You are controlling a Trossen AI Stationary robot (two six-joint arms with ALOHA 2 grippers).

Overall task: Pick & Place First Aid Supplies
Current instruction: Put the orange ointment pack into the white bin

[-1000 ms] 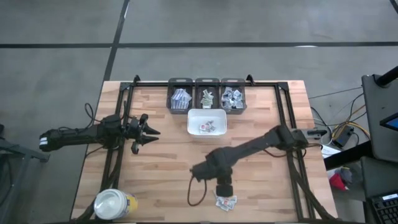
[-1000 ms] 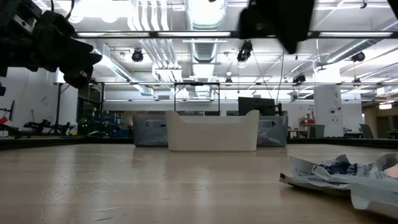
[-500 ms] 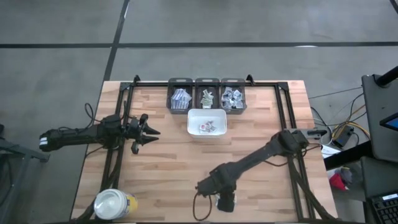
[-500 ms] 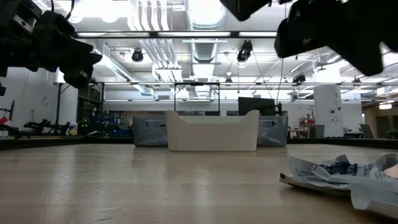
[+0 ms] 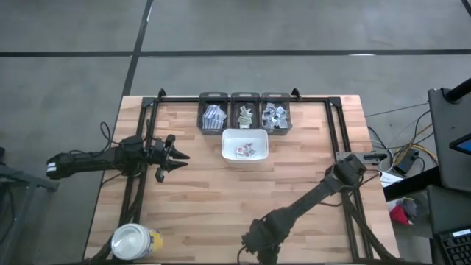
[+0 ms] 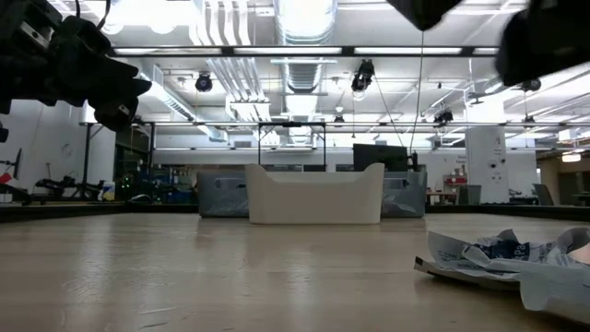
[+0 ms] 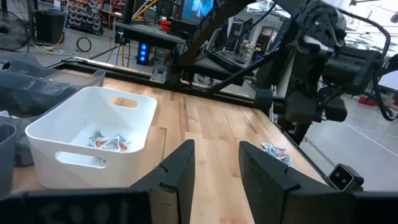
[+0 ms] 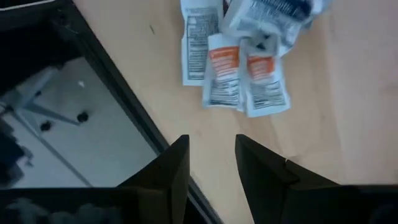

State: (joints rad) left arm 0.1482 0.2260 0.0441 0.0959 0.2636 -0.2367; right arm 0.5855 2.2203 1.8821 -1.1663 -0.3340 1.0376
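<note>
A small heap of first aid supplies, white packets with red and dark print, lies flat on the wooden table near its near edge; it also shows in the low view and the left wrist view. My right gripper hangs over the near edge beside the heap, pointing steeply down, open, with nothing between its fingers. In the high view my right gripper hides the heap. My left gripper waits level at the table's left, open and empty. A few packets lie in the white tray.
Three dark bins holding packets stand in a row at the far edge, behind the tray. A white-lidded yellow jar stands at the near left corner. A dark frame rail runs along the table's edge by my right gripper.
My right gripper has gone toward the table's near edge and down, rolling about its own axis, and now covers the heap of packets in the high view. The packets lie as before.
</note>
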